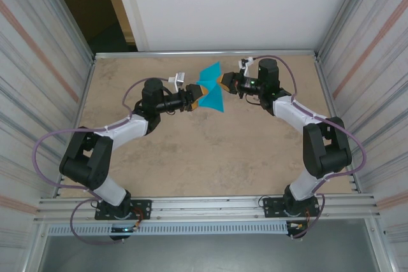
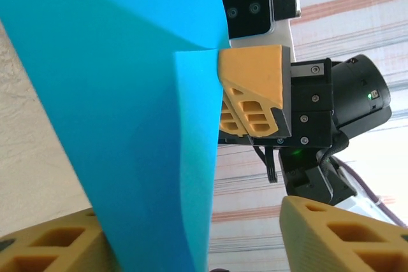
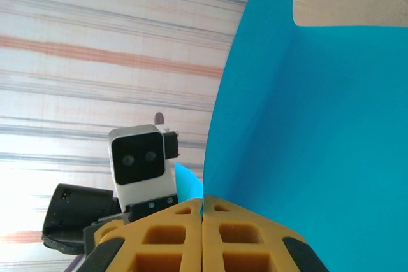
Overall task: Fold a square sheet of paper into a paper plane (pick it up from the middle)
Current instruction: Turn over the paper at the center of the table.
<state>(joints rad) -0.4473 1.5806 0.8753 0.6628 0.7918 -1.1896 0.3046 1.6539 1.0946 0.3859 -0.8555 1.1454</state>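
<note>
The blue sheet of paper (image 1: 211,87) hangs above the table at the back middle, creased and flaring out to both sides of a pinched waist. My right gripper (image 1: 220,80) is shut on its edge; in the right wrist view the two orange fingers (image 3: 203,207) meet on the paper (image 3: 306,125). My left gripper (image 1: 199,97) comes in from the opposite side and is open around the paper (image 2: 127,93). The sheet rests against the left finger (image 2: 44,246), with a wide gap to the right finger (image 2: 344,234).
Beneath the paper lies the beige tabletop (image 1: 210,151). Striped cloth curtains (image 1: 38,62) close in both sides, and a white panel (image 1: 236,4) stands at the back. The two grippers face each other, almost touching.
</note>
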